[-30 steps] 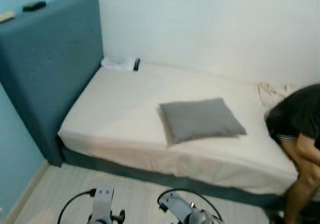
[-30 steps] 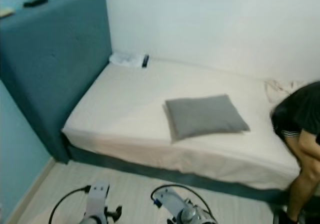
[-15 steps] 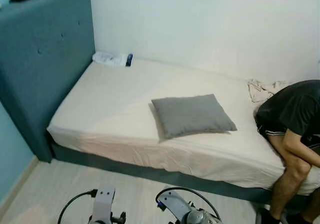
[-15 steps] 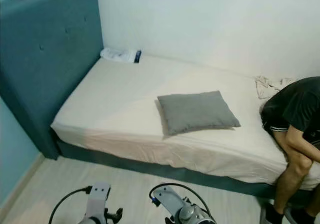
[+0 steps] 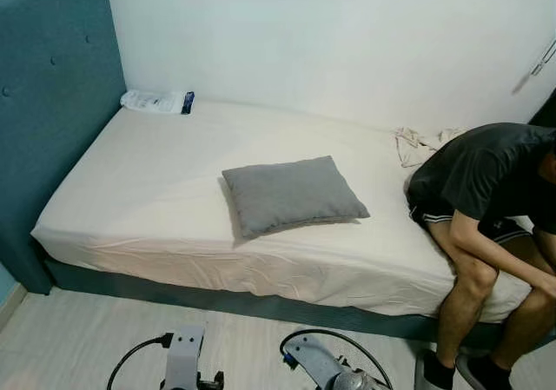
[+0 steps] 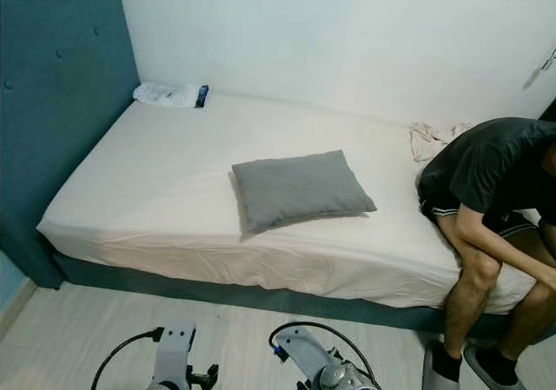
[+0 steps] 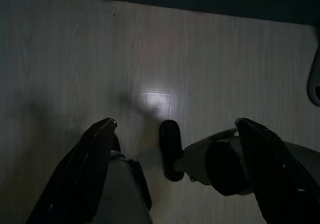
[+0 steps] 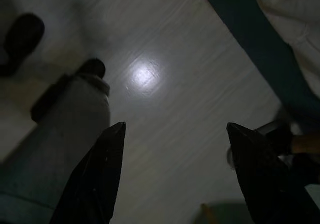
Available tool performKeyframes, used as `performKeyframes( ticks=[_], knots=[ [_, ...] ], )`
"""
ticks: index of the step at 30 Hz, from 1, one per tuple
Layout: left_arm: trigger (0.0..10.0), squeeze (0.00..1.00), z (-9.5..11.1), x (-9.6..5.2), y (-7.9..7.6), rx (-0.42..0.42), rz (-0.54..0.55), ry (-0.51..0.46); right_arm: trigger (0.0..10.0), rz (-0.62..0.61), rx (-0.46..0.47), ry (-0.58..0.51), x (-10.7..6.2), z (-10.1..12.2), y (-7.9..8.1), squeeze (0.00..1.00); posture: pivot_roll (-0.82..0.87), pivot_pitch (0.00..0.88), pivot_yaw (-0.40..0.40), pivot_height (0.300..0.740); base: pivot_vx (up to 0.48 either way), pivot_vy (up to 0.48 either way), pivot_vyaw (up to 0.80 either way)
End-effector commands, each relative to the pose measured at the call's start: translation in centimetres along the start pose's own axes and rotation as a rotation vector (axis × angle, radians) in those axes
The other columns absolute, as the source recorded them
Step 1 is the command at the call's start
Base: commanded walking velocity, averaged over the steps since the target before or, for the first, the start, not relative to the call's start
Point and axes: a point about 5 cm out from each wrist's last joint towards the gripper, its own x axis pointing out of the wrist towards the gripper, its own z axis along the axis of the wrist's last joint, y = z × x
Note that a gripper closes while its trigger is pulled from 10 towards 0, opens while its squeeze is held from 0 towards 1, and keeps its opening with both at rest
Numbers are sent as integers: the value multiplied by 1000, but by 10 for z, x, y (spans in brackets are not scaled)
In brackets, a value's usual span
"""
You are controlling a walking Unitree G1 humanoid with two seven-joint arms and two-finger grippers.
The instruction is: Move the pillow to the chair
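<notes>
The grey pillow (image 5: pixel 292 194) lies mid-bed (image 5: pixel 156 190). Our left gripper (image 7: pixel 172 171) and right gripper (image 8: pixel 172 176) hang low, jaws spread, empty. Reaching in, we risk bumping the seated person (image 5: pixel 486 199).

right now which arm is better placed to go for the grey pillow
Neither has a clear edge. The left gripper and right gripper both hang open over the floor, short of the bed. The grey pillow lies nearly straight ahead, slightly to the robot's right, so perhaps the right.
</notes>
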Motion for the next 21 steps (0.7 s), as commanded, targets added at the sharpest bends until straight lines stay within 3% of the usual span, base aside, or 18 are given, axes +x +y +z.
performKeyframes(
  ticks=[1, 7, 9, 13, 17, 19, 20, 21],
  knots=[
    [10000, 0, -2, -1, 1, -6, 3, 1, 10000, -2, 51, 10, 0, -5, 2, 0, 89, 45, -149, 740, 0, 0, 0],
    [10000, 0, 0, -1, 1, 39, 2, -14, 10000, -3, 100, 12, 0, -7, 4, 0, 89, 52, -144, 740, 0, 0, -739],
    [10000, 0, 5, -1, 6, 98, 64, -57, 10000, -10, 96, 2, 0, -5, 3, 0, 84, 60, -145, 740, 0, 0, 0],
    [10000, 0, 10, -2, 11, 113, 112, -98, 10000, -9, 121, -11, 0, -5, 4, 0, 79, 67, -147, 740, 0, 0, 0],
    [10000, 0, 18, -2, 11, 117, 109, -145, 10000, -8, 212, -48, 0, -3, 6, 0, 76, 76, -153, 740, 0, 0, 0],
    [10000, 0, 21, -2, 12, 96, 107, -165, 10000, 3, 332, -76, 0, -2, 8, 0, 68, 81, -161, 740, 0, 0, 0],
    [10000, 0, 21, -2, 12, 96, 107, -165, 10000, 3, 332, -76, 0, -2, 8, 0, 68, 81, -161, 740, 0, 0, 0],
    [10000, 0, 24, -2, 13, 66, 112, -184, 10000, 22, 417, -99, 0, -2, 11, 0, 60, 84, -166, 740, 0, 0, 0]
  ],
)
